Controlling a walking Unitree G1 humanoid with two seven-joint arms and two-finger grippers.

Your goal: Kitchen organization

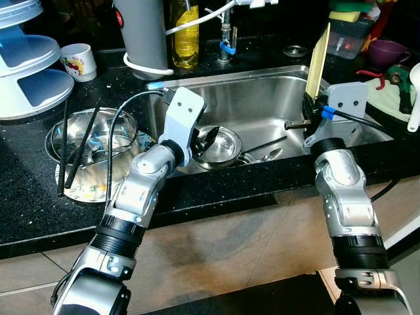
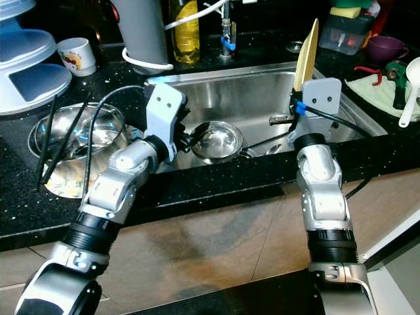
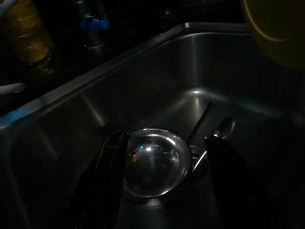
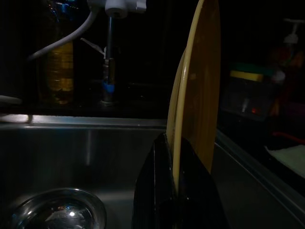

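A small steel bowl (image 1: pixel 221 146) sits on the bottom of the steel sink (image 1: pixel 262 98), with spoons (image 1: pixel 266 155) lying beside it. My left gripper (image 1: pixel 205 140) reaches down into the sink and is open. In the left wrist view its fingers (image 3: pixel 110 162) flank the bowl (image 3: pixel 155 162) on either side. Over the sink's right side, my right gripper (image 1: pixel 308 105) is shut on the lower edge of a yellow plate (image 1: pixel 318 62). The plate (image 4: pixel 200 81) stands upright, seen edge-on.
Left of the sink, large steel bowls (image 1: pixel 92 141) hold black chopsticks on the black counter. Behind stand a white tiered rack (image 1: pixel 29 65), a mug (image 1: pixel 79 61), a grey jug (image 1: pixel 141 33), an oil bottle (image 1: pixel 186 33) and the tap (image 1: pixel 226 39). A purple cup (image 1: pixel 387 51) and white ladle (image 1: pixel 415 98) sit right.
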